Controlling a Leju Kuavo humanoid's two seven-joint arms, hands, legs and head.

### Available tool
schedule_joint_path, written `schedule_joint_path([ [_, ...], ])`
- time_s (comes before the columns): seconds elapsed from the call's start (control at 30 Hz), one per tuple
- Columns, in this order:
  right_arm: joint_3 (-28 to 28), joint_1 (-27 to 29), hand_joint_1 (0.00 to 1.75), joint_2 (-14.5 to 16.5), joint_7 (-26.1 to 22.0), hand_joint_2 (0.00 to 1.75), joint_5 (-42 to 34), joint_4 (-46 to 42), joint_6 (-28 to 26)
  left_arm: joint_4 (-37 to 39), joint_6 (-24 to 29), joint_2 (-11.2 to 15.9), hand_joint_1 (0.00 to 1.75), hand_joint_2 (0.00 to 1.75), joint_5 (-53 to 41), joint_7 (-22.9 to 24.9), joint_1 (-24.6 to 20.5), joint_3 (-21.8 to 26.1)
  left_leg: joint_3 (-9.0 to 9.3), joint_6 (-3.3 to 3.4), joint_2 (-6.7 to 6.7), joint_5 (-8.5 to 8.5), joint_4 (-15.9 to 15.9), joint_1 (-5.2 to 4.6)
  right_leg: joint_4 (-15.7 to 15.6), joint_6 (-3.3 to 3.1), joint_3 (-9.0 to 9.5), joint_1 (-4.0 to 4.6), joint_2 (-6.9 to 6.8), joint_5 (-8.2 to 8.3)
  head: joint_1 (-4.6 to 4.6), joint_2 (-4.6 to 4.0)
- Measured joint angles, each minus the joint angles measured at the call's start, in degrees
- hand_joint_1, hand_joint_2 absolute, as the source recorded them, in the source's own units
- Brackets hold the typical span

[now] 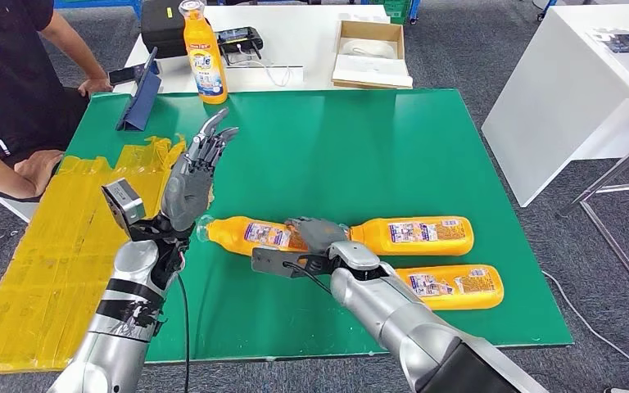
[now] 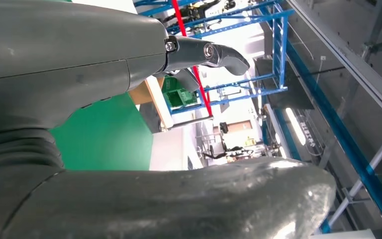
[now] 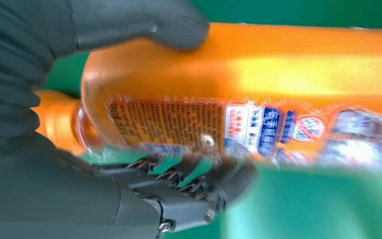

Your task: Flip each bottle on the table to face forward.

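Gripping a lying bottle (image 1: 255,236), right hand (image 1: 318,233) closed.

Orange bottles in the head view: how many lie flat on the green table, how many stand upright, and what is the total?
Lying flat: 3, one under the right robot hand, one beside it, one nearer the robot.
Standing upright: 1.
Total: 4.

Head view high, looking down at green table (image 1: 426,164); right wrist close on bottle (image 3: 258,84).
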Motion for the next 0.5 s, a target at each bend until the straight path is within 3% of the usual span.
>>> schedule_joint_path([
  [0.5,0.5,1.0,0.00,-0.5,2.2,1.75,1.6,1.0,1.1,-0.5,-0.1,0.0,0.00,0.00,0.0,0.0,0.4,-0.6,0.12,0.00,0.05,0.01,0.0,0.01,0.0,0.00,0.09,0.01,0.04,0.01,-0.02,0.00],
])
